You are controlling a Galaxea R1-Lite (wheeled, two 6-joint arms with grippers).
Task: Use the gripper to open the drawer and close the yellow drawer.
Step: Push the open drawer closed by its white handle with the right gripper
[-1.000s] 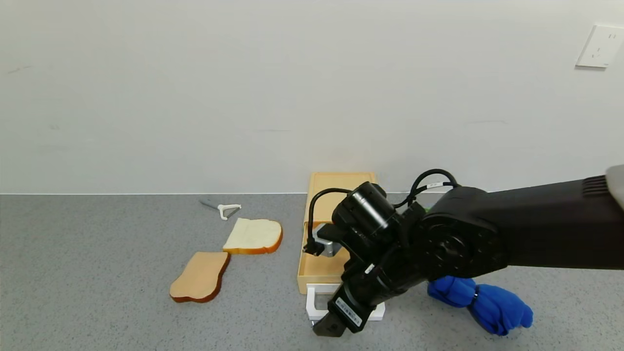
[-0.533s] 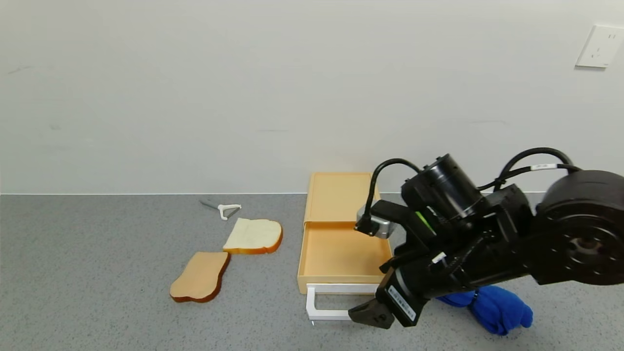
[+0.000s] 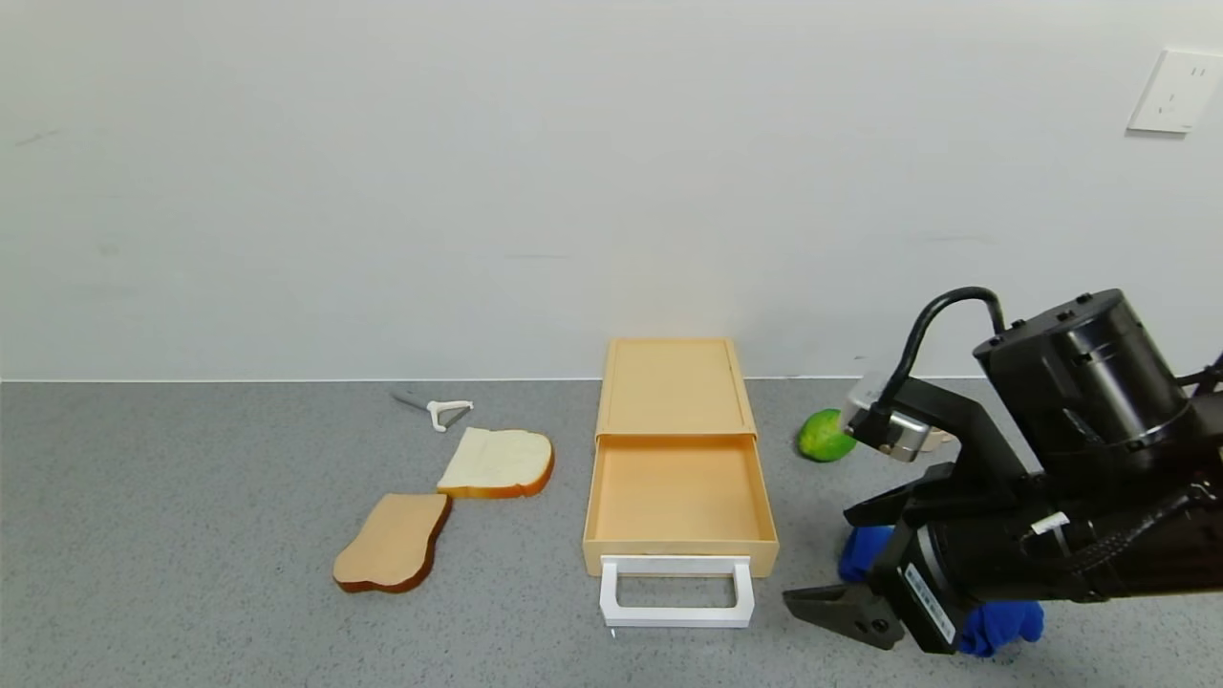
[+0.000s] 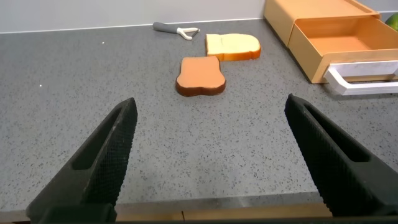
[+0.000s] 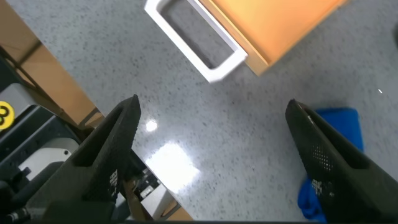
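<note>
The pale yellow drawer box (image 3: 675, 382) stands against the back wall, its tray (image 3: 676, 497) pulled out toward me and empty. The white loop handle (image 3: 676, 592) is fixed to its front. My right gripper (image 3: 819, 559) is open and empty, to the right of the handle and apart from it, over the blue cloth. In the right wrist view the gripper (image 5: 211, 124) hovers over bare counter, with the handle (image 5: 199, 43) and tray (image 5: 273, 25) beyond it. My left gripper (image 4: 211, 118) is open, parked raised near the counter's front edge, with the drawer (image 4: 348, 37) far off.
Two bread slices (image 3: 394, 543) (image 3: 497, 462) and a white peeler (image 3: 439, 409) lie left of the drawer. A green lime (image 3: 824, 436) sits to its right. A blue cloth (image 3: 994, 626) lies under my right arm. The wall runs close behind.
My right gripper has left the white handle and swung right, uncovering the drawer and the lime. The tray has stayed pulled out.
</note>
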